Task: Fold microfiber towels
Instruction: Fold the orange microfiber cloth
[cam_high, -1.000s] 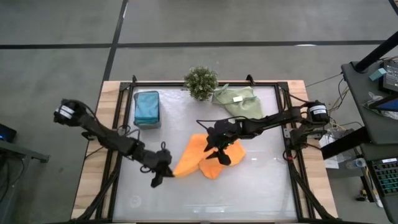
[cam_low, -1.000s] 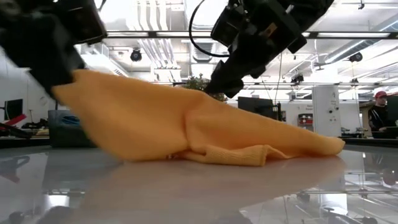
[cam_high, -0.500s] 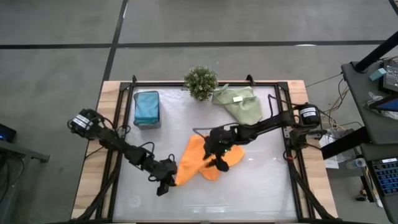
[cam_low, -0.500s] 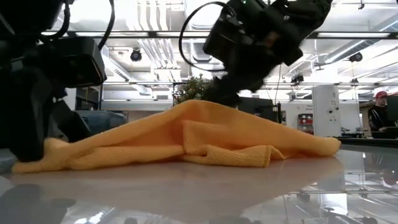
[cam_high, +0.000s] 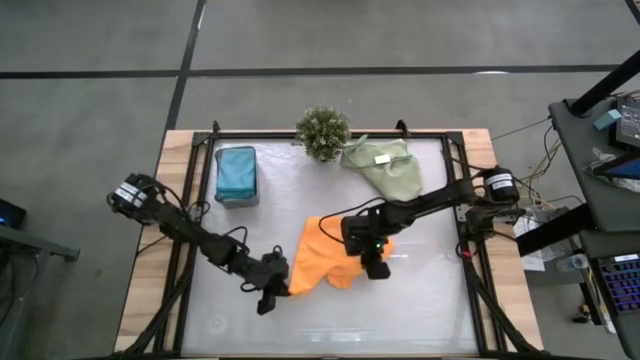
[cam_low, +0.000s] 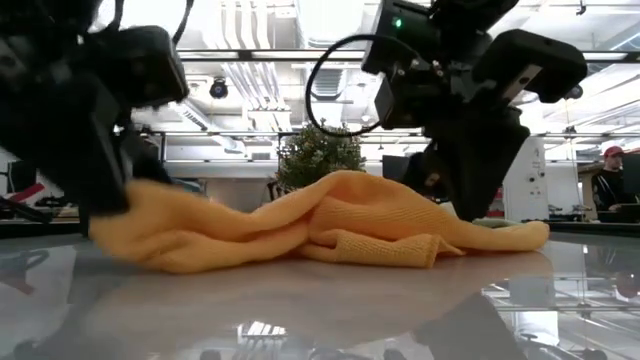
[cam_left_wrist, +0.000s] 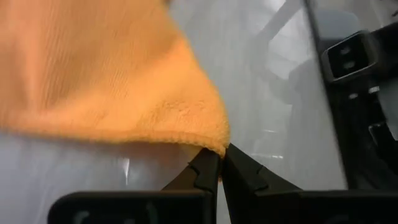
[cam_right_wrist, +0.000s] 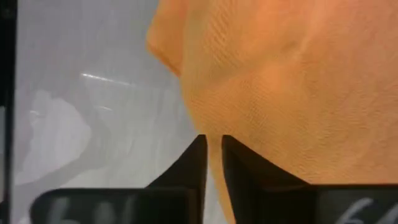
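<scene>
The right gripper (cam_right_wrist: 213, 163) pinches an edge of the orange towel (cam_right_wrist: 280, 81), its two dark fingers (cam_right_wrist: 189, 163) nearly together with a thin strip of cloth between them. Beside the towel lies the glossy white table (cam_right_wrist: 74, 106), catching pale reflections.

The table (cam_high: 430, 300) has a pale shiny top, a wooden border and a dark metal frame. It stands on a grey floor (cam_high: 400, 40) with dark lines across it. To the right of the table stands a dark desk (cam_high: 600, 160) with cables and equipment on it. In the low view, long ceiling lights (cam_low: 250, 30) shine above the room. Far on the right there is a white cabinet (cam_low: 522, 175), and a person (cam_low: 610, 185) sits at the right edge.
</scene>
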